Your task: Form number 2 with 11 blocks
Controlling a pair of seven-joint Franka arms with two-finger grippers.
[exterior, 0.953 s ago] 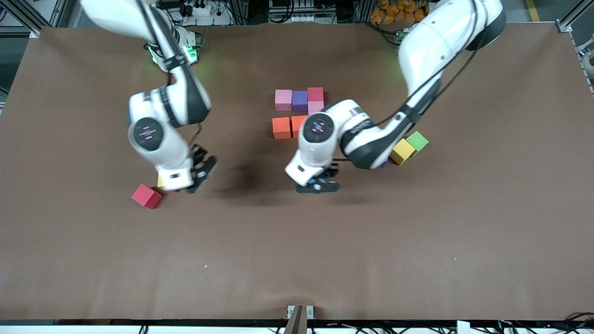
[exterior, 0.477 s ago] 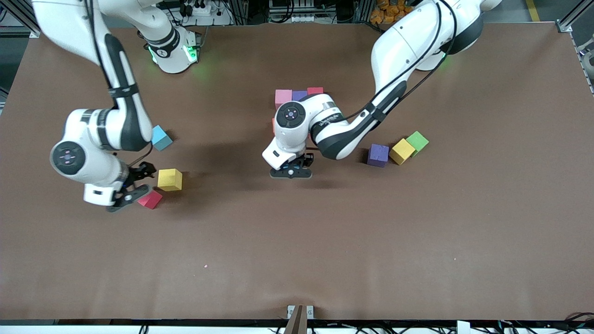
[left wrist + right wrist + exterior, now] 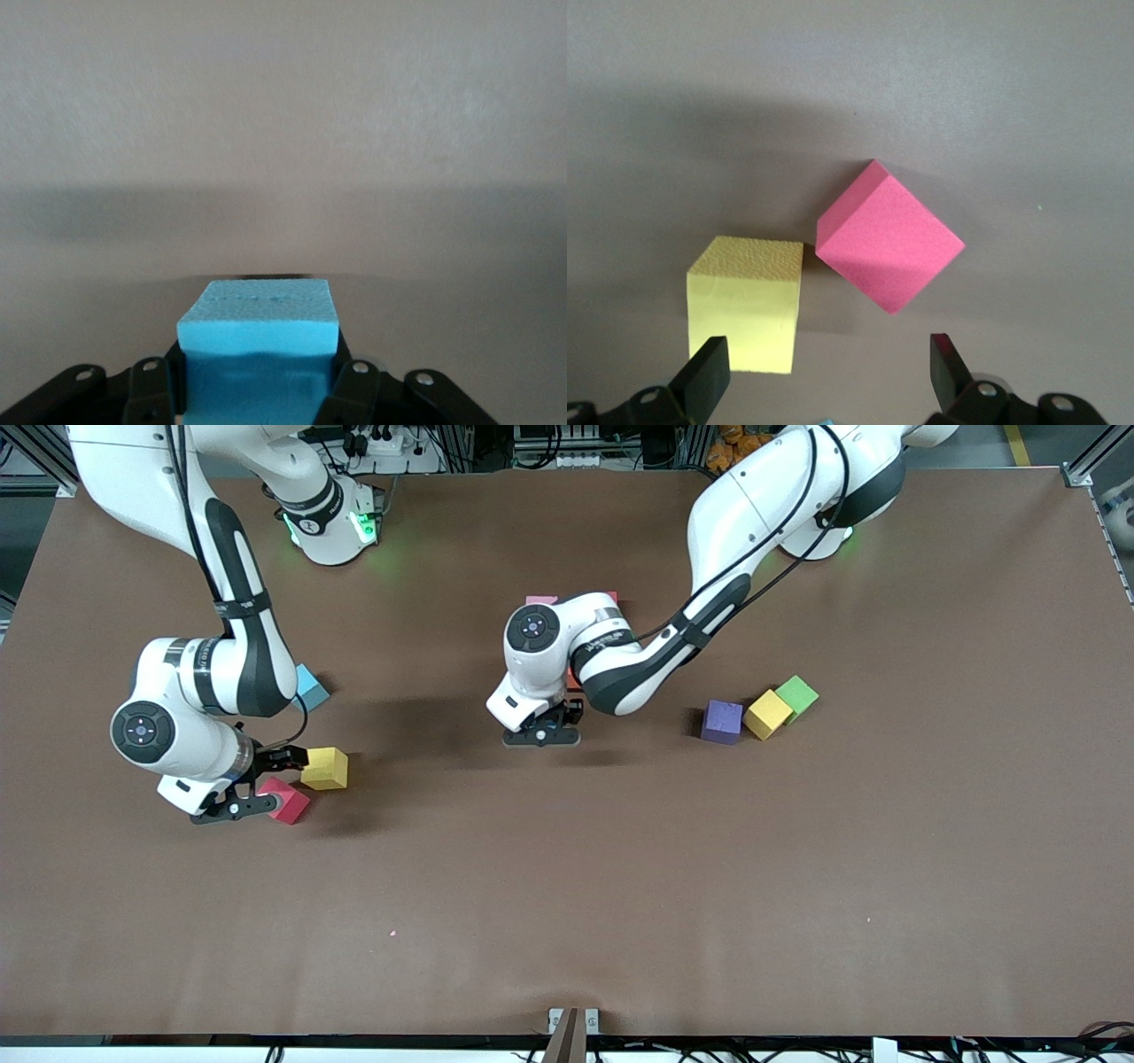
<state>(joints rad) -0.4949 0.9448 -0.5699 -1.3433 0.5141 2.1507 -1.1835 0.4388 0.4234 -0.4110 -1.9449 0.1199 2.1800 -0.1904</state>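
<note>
My left gripper (image 3: 542, 733) is shut on a light blue block (image 3: 259, 341) and hangs low over the table, beside the partly built number 2. Of that digit only a pink, a red and an orange block (image 3: 608, 594) peek out from under the left arm. My right gripper (image 3: 257, 784) is open well above the table. A red block (image 3: 889, 241) and a yellow block (image 3: 744, 305) lie just ahead of its fingertips (image 3: 709, 374), neither between them. Another light blue block (image 3: 308, 688) lies by the right forearm.
A purple block (image 3: 722, 721), a yellow block (image 3: 768, 714) and a green cube (image 3: 796, 695) sit in a row toward the left arm's end of the table. The left arm's wrist hangs over the digit. Bare brown table (image 3: 567, 903) lies nearer the camera.
The left gripper carried the light blue block away from the camera, toward the digit. The right arm swung toward its own end of the table and came down by the red and yellow blocks.
</note>
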